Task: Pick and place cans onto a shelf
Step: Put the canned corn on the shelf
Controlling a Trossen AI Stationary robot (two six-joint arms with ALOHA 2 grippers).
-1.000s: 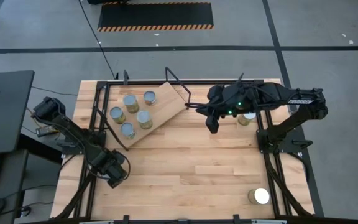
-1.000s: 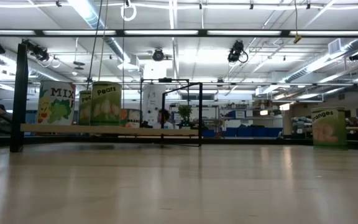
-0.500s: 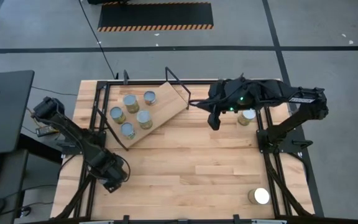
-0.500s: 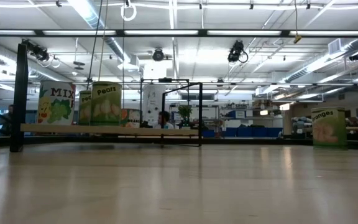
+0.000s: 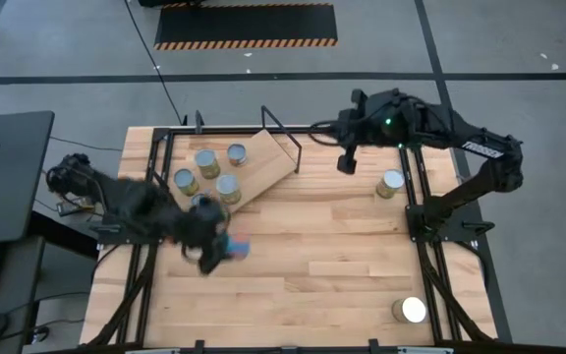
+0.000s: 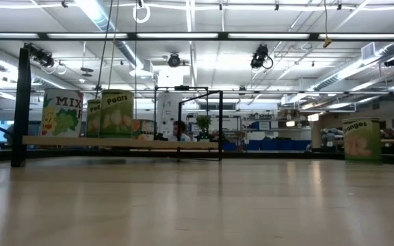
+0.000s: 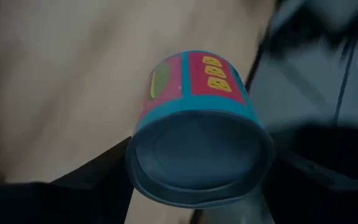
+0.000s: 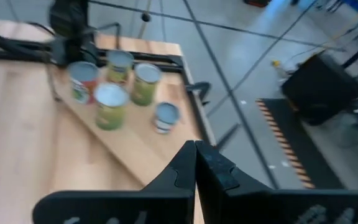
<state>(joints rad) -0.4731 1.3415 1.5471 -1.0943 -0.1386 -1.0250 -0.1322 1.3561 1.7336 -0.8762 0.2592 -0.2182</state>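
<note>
My left gripper (image 5: pixel 220 249) hangs over the table's left middle, blurred, holding a can (image 7: pixel 197 124) with a blue rim and a red-and-blue label. Several more cans (image 5: pixel 207 162) stand upright on the light-wood shelf (image 5: pixel 263 157), which sits askew at the far left. The low view shows the shelf (image 6: pixel 115 143) with its cans but neither gripper. My right gripper (image 5: pixel 347 159) is shut and holds nothing, near the far edge to the right of the shelf. Its shut fingers (image 8: pixel 194 177) point toward the shelf. My left gripper pinches the can's round side (image 7: pixel 138 134) between its two fingers (image 7: pixel 95 177), one on either side. The can's flat end (image 7: pixel 197 155) faces the wrist camera. The fingers slant down from the table's left side. The can is lifted clear of the table and tilted.
One can (image 5: pixel 391 184) stands on the table at the far right, also seen in the low view (image 6: pixel 361 140). Another can (image 5: pixel 411 311) stands at the near right corner. Black frame rails (image 5: pixel 421 226) run along both table sides. Bare wood lies in the middle.
My left gripper has risen fast from the near left of the table and swung toward the middle and the shelf, tipping up, with the can lifted clear. My right gripper has moved toward the far edge and rolled about its own line, still shut.
</note>
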